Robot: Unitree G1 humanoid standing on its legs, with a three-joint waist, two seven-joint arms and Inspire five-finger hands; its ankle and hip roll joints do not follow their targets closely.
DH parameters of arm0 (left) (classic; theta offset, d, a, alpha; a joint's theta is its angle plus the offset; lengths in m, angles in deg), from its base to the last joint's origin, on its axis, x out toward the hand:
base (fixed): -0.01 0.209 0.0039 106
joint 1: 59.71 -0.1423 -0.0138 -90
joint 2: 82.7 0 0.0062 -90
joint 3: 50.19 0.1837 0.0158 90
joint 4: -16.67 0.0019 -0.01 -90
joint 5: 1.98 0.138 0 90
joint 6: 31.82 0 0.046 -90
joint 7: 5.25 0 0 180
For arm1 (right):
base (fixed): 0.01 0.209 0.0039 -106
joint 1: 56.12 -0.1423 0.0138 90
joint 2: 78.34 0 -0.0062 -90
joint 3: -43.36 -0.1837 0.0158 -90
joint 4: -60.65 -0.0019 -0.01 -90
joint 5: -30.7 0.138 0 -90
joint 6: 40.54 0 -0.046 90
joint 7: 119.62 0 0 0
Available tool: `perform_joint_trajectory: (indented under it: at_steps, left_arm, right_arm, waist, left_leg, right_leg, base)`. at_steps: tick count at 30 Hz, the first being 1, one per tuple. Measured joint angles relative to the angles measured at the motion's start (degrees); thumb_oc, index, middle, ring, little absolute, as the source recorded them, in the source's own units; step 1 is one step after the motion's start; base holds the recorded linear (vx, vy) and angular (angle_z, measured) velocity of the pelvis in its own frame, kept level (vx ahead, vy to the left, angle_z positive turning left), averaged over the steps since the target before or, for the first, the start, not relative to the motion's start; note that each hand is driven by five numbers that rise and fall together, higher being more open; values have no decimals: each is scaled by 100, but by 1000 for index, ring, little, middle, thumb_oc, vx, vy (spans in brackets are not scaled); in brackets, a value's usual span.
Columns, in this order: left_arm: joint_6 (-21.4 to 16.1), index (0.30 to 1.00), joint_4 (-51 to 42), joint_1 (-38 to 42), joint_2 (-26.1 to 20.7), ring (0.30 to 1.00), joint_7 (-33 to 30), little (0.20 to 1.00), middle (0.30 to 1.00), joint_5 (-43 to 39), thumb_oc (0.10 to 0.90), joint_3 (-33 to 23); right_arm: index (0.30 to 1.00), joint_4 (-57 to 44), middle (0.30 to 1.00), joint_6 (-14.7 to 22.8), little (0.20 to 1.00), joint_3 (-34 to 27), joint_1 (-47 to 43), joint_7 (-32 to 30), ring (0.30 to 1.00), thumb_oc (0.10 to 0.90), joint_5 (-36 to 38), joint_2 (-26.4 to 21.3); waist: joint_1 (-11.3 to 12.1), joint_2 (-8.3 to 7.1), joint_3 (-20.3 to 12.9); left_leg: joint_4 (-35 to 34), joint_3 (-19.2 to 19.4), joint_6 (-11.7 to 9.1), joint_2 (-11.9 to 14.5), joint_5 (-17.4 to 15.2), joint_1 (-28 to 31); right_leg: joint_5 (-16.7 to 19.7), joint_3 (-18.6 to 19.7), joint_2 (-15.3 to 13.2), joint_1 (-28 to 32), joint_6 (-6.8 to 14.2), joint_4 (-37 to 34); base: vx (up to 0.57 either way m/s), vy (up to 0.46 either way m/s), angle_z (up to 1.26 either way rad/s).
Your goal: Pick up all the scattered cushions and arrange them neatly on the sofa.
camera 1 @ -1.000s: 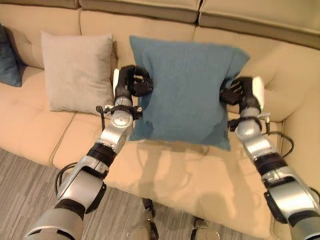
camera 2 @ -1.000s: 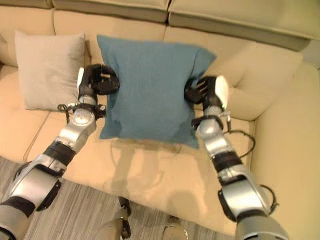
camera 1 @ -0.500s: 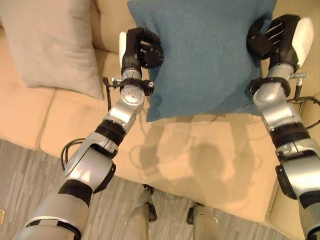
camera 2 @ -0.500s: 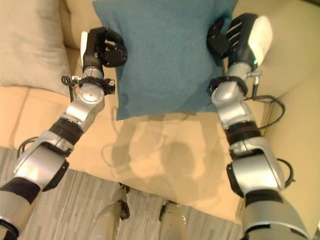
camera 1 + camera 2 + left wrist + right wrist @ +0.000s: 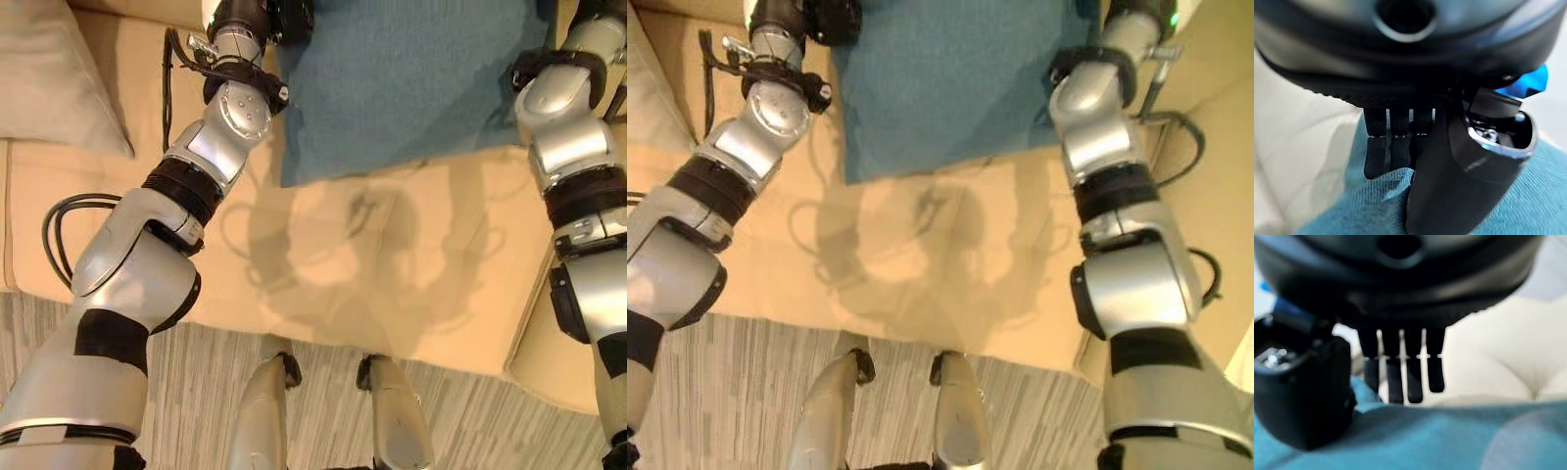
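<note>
I have the blue cushion (image 5: 402, 83) held between both hands, its lower edge down at the sofa seat (image 5: 372, 284), behind the shadow of my arms and head.

Left hand (image 5: 1449, 161): my wrist camera shows the thumb lying on the cushion's near face and the fingers (image 5: 1388, 149) reaching down behind its edge, so the cloth is pinched between them. From the head camera I see this hand at the cushion's left side, at the top of the view.

Right hand (image 5: 1303, 391): same picture mirrored. Thumb presses the blue cloth, fingers (image 5: 1408, 377) go down behind the edge, clamped on the cushion. The pale sofa back shows past the fingers.

A beige cushion (image 5: 49, 78) leans on the sofa to my left, near the left arm, apart from the blue one.

Striped grey carpet (image 5: 470, 421) runs along the front of the sofa.
</note>
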Motion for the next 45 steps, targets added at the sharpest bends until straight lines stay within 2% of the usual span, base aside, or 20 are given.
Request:
perform_joint_trajectory:
  at_steps: [2, 3, 4, 5, 7, 9, 12, 14, 15, 16, 22, 26, 28, 29, 32, 34, 36, 37, 41, 45]
  left_arm:
    - [26, 300, 0, -227, 108, 300, 2, 300, 300, 134, 400, 46]
    - [25, 900, -2, -312, 64, 900, -21, 900, 900, 222, 800, 102]
    - [23, 900, -33, -253, 77, 900, -14, 900, 900, 301, 800, 114]
    - [22, 900, -97, -13, -97, 900, -14, 900, 900, 328, 800, 197]
    - [33, 900, -204, 28, -200, 900, 4, 900, 900, 363, 800, 264]
    - [65, 900, -174, -189, -88, 900, 1, 900, 900, 818, 800, 463]
    - [54, 900, -527, -447, -224, 900, 194, 900, 900, 948, 800, 386]
    - [-209, 900, -693, -1054, 78, 900, 415, 900, 900, 344, 800, -232]
    - [-302, 900, -687, -1525, 437, 900, 507, 900, 900, -151, 800, -630]
    - [-312, 900, -688, -1669, 560, 900, 573, 900, 900, -381, 800, -749]
    - [-338, 900, -628, -1756, 579, 900, 738, 900, 900, -716, 800, -1098]
    - [-321, 900, -333, -1745, 313, 900, 753, 900, 900, -732, 800, -1463]
    - [-315, 900, -327, -1794, 159, 900, 696, 900, 900, -765, 800, -1769]
    - [-331, 900, -518, -1974, 180, 900, 577, 900, 900, -1080, 800, -2356]
    - [-617, 900, -2236, -3252, 208, 900, 219, 900, 900, -2388, 800, -3678]
    - [-825, 900, -3748, -4364, 376, 900, 209, 900, 900, -2518, 800, -4085]
    - [-1167, 900, -4375, -5465, 462, 900, 369, 900, 900, -2349, 800, -4048]
    - [-1167, 900, -4775, -6202, 533, 900, 439, 900, 900, -2358, 800, -4231]
    - [-1208, 900, -4876, -7673, 938, 900, 758, 900, 900, -2301, 800, -4705]
    - [-945, 900, -4020, -9052, 1267, 900, 1087, 900, 900, -2398, 800, -4799]
  right_arm:
    - [300, 6, 300, 10, 300, -2, 290, -17, 300, 400, -1, 46]
    - [300, 6, 300, 30, 300, -9, 500, -105, 300, 400, -9, 49]
    - [300, 7, 300, 30, 300, -24, 506, -173, 300, 400, 0, 34]
    - [900, 13, 900, 37, 900, -112, 334, -198, 900, 800, 12, 7]
    - [900, 85, 900, 23, 900, -141, 358, -189, 900, 800, 61, 75]
    - [900, 184, 900, -20, 900, -157, 693, -176, 900, 800, 124, 107]
    - [900, 74, 900, -151, 900, -442, 1024, -162, 900, 800, 184, 139]
    - [900, -429, 900, -197, 900, -717, 1628, -172, 900, 800, 150, 130]
    - [900, -475, 900, -227, 900, -726, 1938, -167, 900, 800, 136, 120]
    - [900, -541, 900, -262, 900, -757, 2040, -167, 900, 800, 139, 114]
    - [900, -648, 900, -290, 900, -1223, 2553, -129, 900, 800, 121, 83]
    - [900, -697, 900, -242, 900, -1401, 2905, -11, 900, 800, 374, 81]
    - [900, -835, 900, -173, 900, -1587, 2997, 12, 900, 800, 545, 83]
    - [900, -1114, 900, -21, 900, -1863, 3162, -11, 900, 800, 815, 146]
    - [900, -2553, 900, 312, 900, -2808, 4395, -215, 900, 800, 980, 435]
    - [900, -3430, 900, 470, 900, -3643, 5334, -299, 900, 800, 801, 753]
    - [900, -3482, 900, 624, 900, -3987, 6167, -426, 900, 800, 625, 922]
    - [900, -3609, 900, 599, 900, -4054, 6608, -340, 900, 800, 551, 1025]
    - [900, -3666, 900, 580, 900, -4310, 7345, -30, 900, 800, 161, 1092]
    - [900, -3638, 900, 475, 900, -4375, 8231, 507, 900, 800, -139, 1376]
  waist:
    - [5, 98, 1]
    - [20, 85, -341]
    - [-27, 44, -415]
    - [-39, 33, -296]
    - [-135, 11, 18]
    - [-156, 5, -52]
    - [-317, 71, -174]
    - [-417, 95, -325]
    - [-386, 227, -843]
    - [-373, 277, -1016]
    - [-306, 371, -1013]
    - [-247, 542, -953]
    - [-223, 632, -909]
    - [-196, 705, -833]
    - [-207, 721, -583]
    - [-161, 696, -556]
    - [-15, 590, -620]
    - [73, 509, -849]
    - [65, 413, -1073]
    - [107, 117, -1392]
  left_leg:
    - [0, -11, 1, 60, -1, 160]
    - [-1, 46, -11, 21, -25, -81]
    - [-2, 108, -53, -45, -54, -158]
    - [0, 97, -131, -26, -105, -174]
    - [0, 126, -136, 5, -101, 102]
    - [-3, 173, -144, -25, -110, 294]
    - [-2, 196, -488, 64, -516, 438]
    - [-4, 188, -484, 13, -520, 543]
    - [-10, 212, -598, 29, -748, 252]
    - [-9, 263, -598, 31, -755, 93]
    - [-9, 292, -691, 17, -681, -21]
    - [-6, 261, -616, 1, -612, 39]
    - [-6, 252, -608, 1, -605, 46]
    - [-6, 243, -601, -1, -599, 108]
    - [-5, 73, -568, -36, -577, 573]
    - [-3, -56, -565, -60, -584, 834]
    - [-5, -62, -561, -67, -603, 1235]
    - [-8, -80, -726, -44, -826, 1345]
    - [-7, -191, -813, -32, -965, 1562]
    - [-21, -249, -870, -13, -1153, 1854]
  right_leg:
    - [-342, -19, -15, -228, 275, 515]
    - [-325, -13, 32, -283, 225, 162]
    - [-154, 5, 14, -262, 119, -2]
    - [-172, 18, 34, -231, 76, -68]
    - [-169, 80, 5, -19, 70, -22]
    - [-169, 89, -6, 88, 72, 46]
    - [-139, 153, 77, 202, 68, -74]
    - [-144, 143, 33, 305, 83, -77]
    - [-192, 182, 23, -7, 140, -82]
    - [-190, 238, 21, -195, 138, -83]
    - [-62, 314, 7, -354, 155, -83]
    - [-73, 294, -3, -280, 156, -81]
    - [-73, 282, -3, -267, 155, -80]
    - [-74, 227, -3, -186, 155, -80]
    - [-195, -36, -15, 392, 117, -81]
    - [-312, -183, -12, 762, 118, -79]
    - [-371, -195, -8, 1206, 133, -83]
    - [-559, -187, 15, 1300, 145, -90]
    - [-705, -257, 41, 1559, 151, -87]
    - [-825, -302, 67, 1901, 175, -93]
  base:
    - [4, 33, -9]
    - [-83, 14, 2]
    - [11, 29, 5]
    - [7, 4, 5]
    - [-39, -23, -13]
    - [-24, -12, -22]
    - [14, -25, -21]
    - [-11, -38, -1]
    - [-22, -21, -17]
    - [-13, -6, -19]
    - [-13, -41, -6]
    - [-13, -34, 2]
    - [16, -58, 3]
    - [38, -61, 7]
    - [120, -74, 28]
    - [163, -80, 48]
    - [147, -92, 18]
    - [107, -97, -4]
    - [46, -76, 8]
    - [-42, -25, 8]
